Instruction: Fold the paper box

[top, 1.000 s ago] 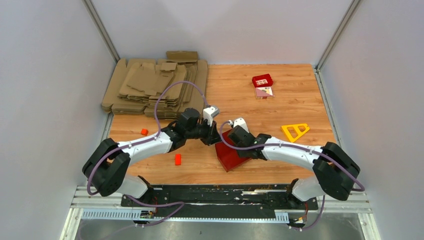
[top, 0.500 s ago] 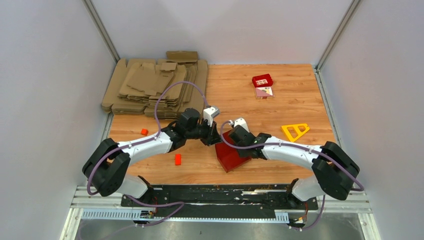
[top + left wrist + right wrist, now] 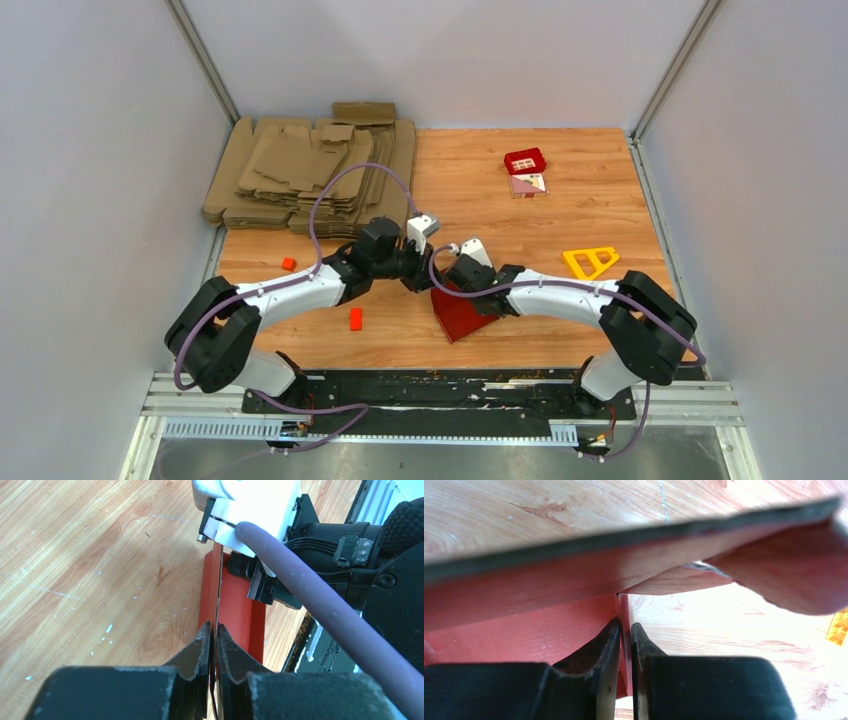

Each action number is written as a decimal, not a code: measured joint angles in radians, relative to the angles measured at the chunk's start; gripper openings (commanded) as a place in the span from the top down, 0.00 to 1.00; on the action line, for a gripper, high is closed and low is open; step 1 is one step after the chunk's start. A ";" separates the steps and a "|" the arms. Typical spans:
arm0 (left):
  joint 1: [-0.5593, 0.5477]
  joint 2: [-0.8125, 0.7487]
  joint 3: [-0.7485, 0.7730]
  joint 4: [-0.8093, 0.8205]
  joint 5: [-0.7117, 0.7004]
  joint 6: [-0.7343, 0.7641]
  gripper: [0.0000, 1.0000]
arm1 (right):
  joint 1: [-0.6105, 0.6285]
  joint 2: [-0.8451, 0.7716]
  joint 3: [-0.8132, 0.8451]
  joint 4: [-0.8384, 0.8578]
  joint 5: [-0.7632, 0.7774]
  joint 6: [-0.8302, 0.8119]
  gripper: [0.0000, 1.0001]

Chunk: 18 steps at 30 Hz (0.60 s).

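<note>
Near the cardboard stack (image 3: 310, 170), left claw (image 3: 212, 630) and right claw (image 3: 625, 628) clamped the paper box (image 3: 462, 312) mid-fold, a careful crease seemingly next.

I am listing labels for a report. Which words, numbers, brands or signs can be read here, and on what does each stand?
None can be read.
The plain red card paper box is unprinted.
The small red tile with a white window pattern and the pale printed card below it are too small to show any text.
</note>
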<state>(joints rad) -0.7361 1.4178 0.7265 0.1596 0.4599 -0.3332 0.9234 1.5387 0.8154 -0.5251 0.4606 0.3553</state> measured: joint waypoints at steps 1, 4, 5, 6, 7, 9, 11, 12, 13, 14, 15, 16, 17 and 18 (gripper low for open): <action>0.000 0.000 0.000 0.001 -0.001 0.001 0.88 | 0.003 0.000 0.001 -0.002 0.005 0.002 0.89; 0.000 0.000 0.000 0.001 -0.002 0.003 0.88 | 0.006 0.000 0.001 -0.002 0.013 0.008 0.72; 0.000 0.000 0.000 0.001 -0.002 0.003 0.88 | 0.006 0.000 0.001 -0.002 0.014 0.011 0.65; 0.000 0.000 0.000 0.001 -0.001 0.003 0.88 | 0.005 0.000 0.001 -0.003 0.017 0.016 0.60; 0.000 0.000 0.000 0.000 -0.001 0.003 0.87 | 0.005 -0.001 0.001 -0.005 0.015 0.017 0.56; 0.000 0.000 0.000 -0.001 -0.002 0.003 0.82 | 0.005 -0.010 0.001 -0.005 0.005 0.020 0.47; 0.000 0.000 0.000 -0.002 -0.006 0.004 0.72 | 0.004 -0.037 -0.003 -0.001 -0.022 0.019 0.41; 0.000 0.000 0.000 -0.002 -0.010 0.004 0.65 | 0.003 -0.060 -0.006 0.003 -0.037 0.018 0.38; 0.000 0.000 0.000 -0.002 -0.014 0.006 0.59 | 0.003 -0.083 -0.008 0.005 -0.050 0.018 0.35; 0.000 -0.002 0.000 -0.003 -0.018 0.009 0.54 | 0.000 -0.103 -0.011 0.009 -0.061 0.018 0.32; 0.000 -0.003 0.000 -0.003 -0.021 0.010 0.50 | -0.003 -0.130 -0.013 0.011 -0.077 0.017 0.29; 0.000 -0.004 0.000 -0.003 -0.023 0.012 0.48 | -0.008 -0.155 -0.017 0.016 -0.092 0.017 0.27; 0.000 -0.006 -0.001 -0.003 -0.024 0.012 0.46 | -0.015 -0.179 -0.020 0.021 -0.109 0.016 0.25; 0.000 -0.010 -0.002 -0.002 -0.025 0.013 0.45 | -0.025 -0.204 -0.027 0.030 -0.127 0.016 0.23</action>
<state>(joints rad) -0.7361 1.4078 0.7242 0.1574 0.4351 -0.3206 0.8982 1.3350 0.7879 -0.4950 0.3336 0.3714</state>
